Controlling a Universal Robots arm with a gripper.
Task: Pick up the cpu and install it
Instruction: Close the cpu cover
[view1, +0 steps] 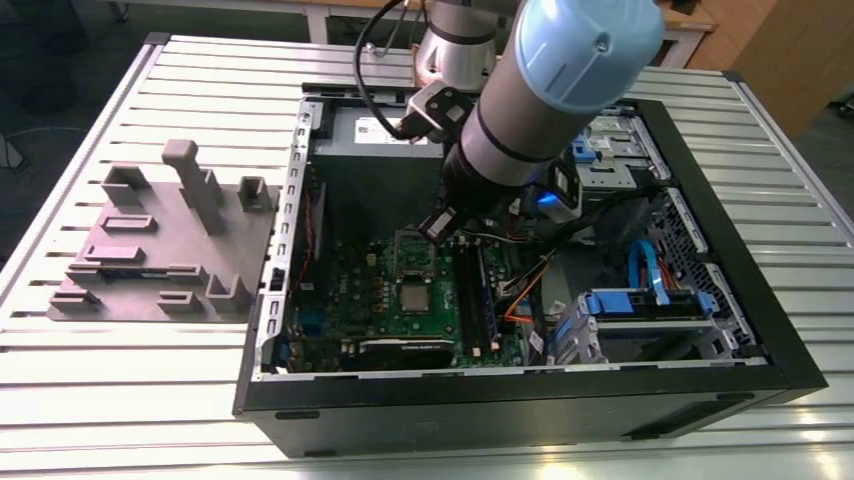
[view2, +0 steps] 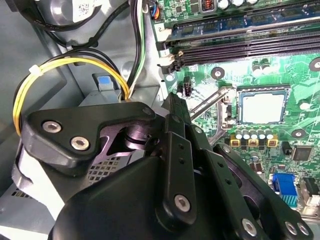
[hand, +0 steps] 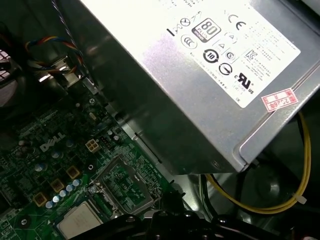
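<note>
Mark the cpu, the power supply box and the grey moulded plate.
cpu (view2: 263, 107), second wrist view, centre of its silvery top.
power supply box (hand: 200, 75), first wrist view, its grey labelled face.
grey moulded plate (view1: 160, 237), exterior view, its flat middle.

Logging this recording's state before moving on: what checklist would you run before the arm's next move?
1. Cpu in socket: ok, it lies inside the socket.
2. Cpu seated flat: cannot tell.
3. Frame shut: not ok, it stands open.
4. Gripper clear of cpu: ok, apart from it.
5. Yellow cable clear of gripper: cannot tell.
</note>
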